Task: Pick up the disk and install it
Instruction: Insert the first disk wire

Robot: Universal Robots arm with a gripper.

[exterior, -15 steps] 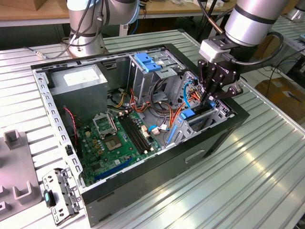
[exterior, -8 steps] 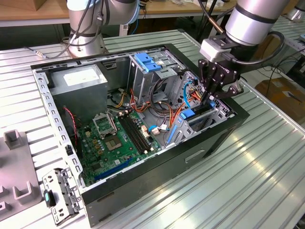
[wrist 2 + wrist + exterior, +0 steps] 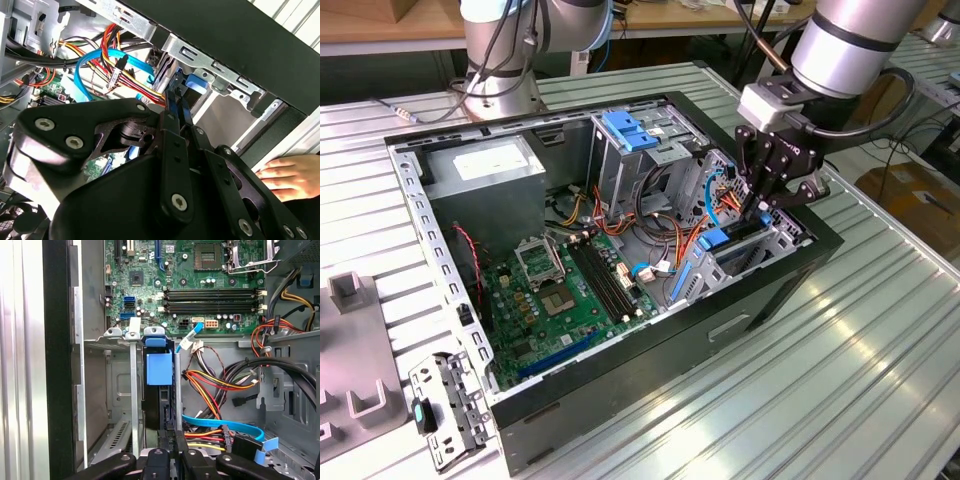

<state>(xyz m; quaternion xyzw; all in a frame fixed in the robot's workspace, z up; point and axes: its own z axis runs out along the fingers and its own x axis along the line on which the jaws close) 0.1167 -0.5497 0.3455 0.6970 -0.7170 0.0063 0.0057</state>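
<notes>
The open computer case [image 3: 620,330] was seen lying on the ribbed table [image 3: 840,380], with the disk [image 3: 718,240] standing edge-on in the drive cage near the exterior view's right. The gripper [image 3: 761,205] was clenched on the disk's rear edge. Insertion is judged best kept square to the cage rails, clear of the cables [image 3: 220,380]; a hand [image 3: 292,175] rested just outside the case.

I work in a robotics lab: an opened computer case [image 3: 620,250] lies on a ribbed aluminium table [image 3: 840,360], a second robot arm's base [image 3: 505,60] is bolted nearby, wooden benches [image 3: 380,25] stand behind.
</notes>
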